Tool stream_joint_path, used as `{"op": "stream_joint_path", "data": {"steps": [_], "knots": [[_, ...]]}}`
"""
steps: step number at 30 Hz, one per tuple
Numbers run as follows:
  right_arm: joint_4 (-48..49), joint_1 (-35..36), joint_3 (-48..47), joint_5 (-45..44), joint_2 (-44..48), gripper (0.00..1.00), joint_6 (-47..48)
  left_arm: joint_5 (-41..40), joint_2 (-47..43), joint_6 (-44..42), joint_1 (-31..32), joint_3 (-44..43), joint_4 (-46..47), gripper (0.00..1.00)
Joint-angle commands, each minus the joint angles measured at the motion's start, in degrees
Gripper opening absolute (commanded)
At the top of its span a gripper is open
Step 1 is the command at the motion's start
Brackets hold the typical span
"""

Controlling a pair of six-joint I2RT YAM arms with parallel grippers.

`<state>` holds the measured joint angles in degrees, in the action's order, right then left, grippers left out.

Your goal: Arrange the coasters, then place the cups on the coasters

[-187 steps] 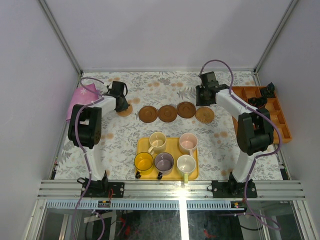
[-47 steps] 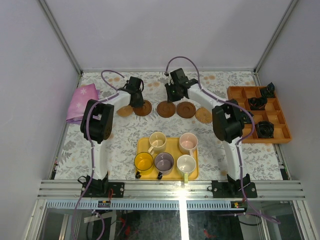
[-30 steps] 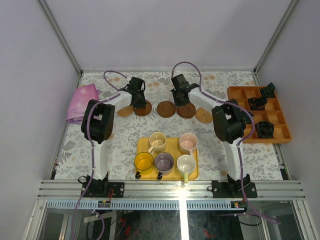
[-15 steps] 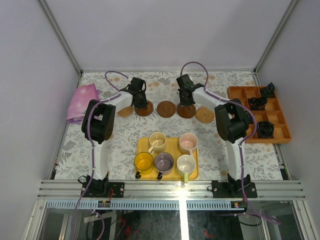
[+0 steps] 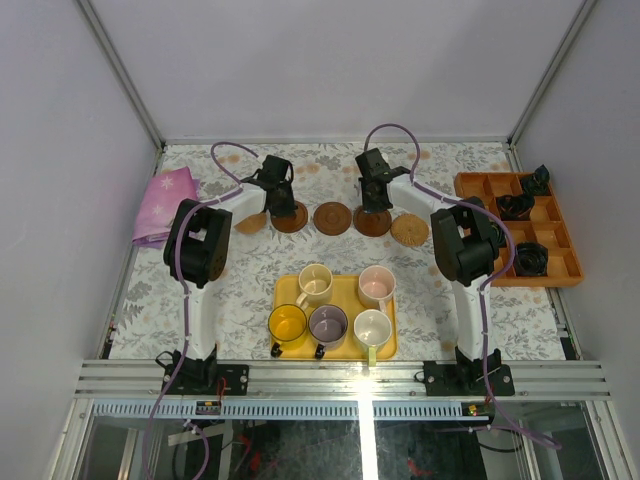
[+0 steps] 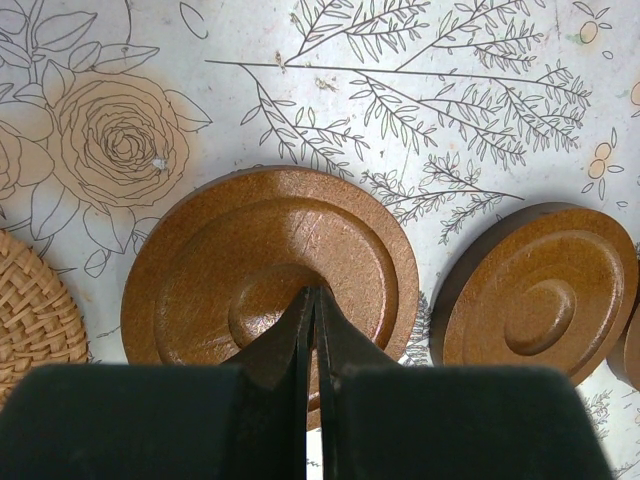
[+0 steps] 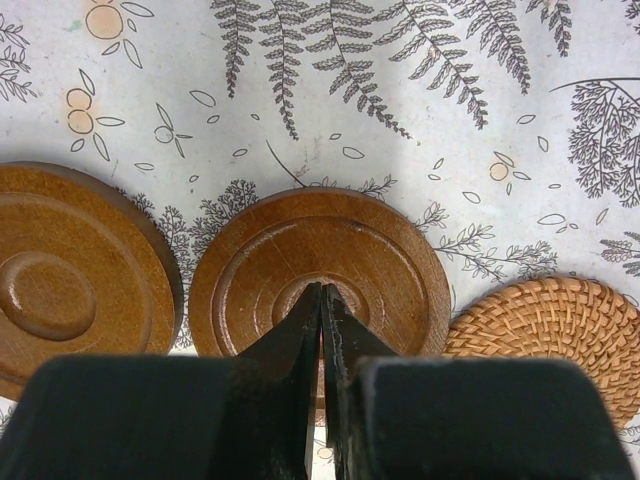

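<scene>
Left wrist: pincer (image 6: 316, 297) tip-down over coaster (image 6: 200, 250)

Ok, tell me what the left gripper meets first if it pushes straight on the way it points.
The brown ridged coaster right under it: the left gripper, shut, aims at its centre. The tips may be touching it now; depth is unclear.

The right pincer (image 7: 321, 292) has its two dark fingers pressed together, their tips over the sunken centre of a ringed brown coaster (image 7: 395, 265). A second brown coaster (image 7: 60, 285) lies just beside it on the left, cut by the frame edge. A woven coaster (image 7: 560, 330) sits close on the right. All lie flat on the fern-printed surface (image 7: 400, 100).
</scene>
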<state>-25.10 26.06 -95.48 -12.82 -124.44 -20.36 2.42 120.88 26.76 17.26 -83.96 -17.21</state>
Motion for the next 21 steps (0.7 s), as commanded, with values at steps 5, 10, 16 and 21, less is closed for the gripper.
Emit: {"op": "stream_joint_path", "data": {"steps": [5,10,16,21], "knots": [[-1.12,-0.61,-0.79,2.3,0.78,0.05,-0.79,-0.33,0.88,0.13,0.5,1.19,-1.11,0.0],[-1.98,-0.74,-0.93,2.6,-0.32,0.05,-0.86,-0.58,-0.11,0.22,0.52,0.69,-1.8,0.0],[-3.72,-1.04,-0.94,2.11,-1.35,0.05,-1.23,-0.4,-2.72,0.22,0.4,0.12,-2.81,0.0],[-4.46,-1.75,-0.93,1.23,-2.17,0.05,-1.65,-0.75,-5.46,-0.02,0.36,0.21,-3.06,0.0]]}}
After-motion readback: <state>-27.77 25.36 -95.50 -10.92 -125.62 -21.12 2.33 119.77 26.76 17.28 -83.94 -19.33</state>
